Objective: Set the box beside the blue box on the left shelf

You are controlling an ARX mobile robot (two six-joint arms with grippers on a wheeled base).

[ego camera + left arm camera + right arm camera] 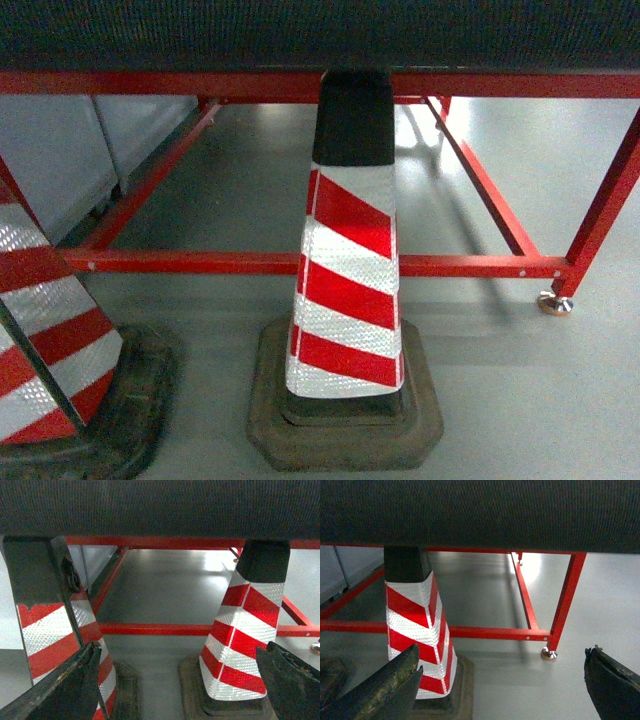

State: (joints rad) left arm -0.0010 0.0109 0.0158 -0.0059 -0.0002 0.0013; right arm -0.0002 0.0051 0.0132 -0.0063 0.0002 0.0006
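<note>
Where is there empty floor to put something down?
Bare grey floor lies right of the middle red-and-white striped cone, before the red steel frame, and more inside that frame. Between the two cones is tight.

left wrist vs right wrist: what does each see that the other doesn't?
Left wrist only: a second striped cone at left, and the left claw, open with nothing between its fingers. Right wrist only: the red frame's corner leg on its metal foot, and the right claw, also open. Both: the striped cone with the black top, the red frame and the dark tabletop edge.
</note>
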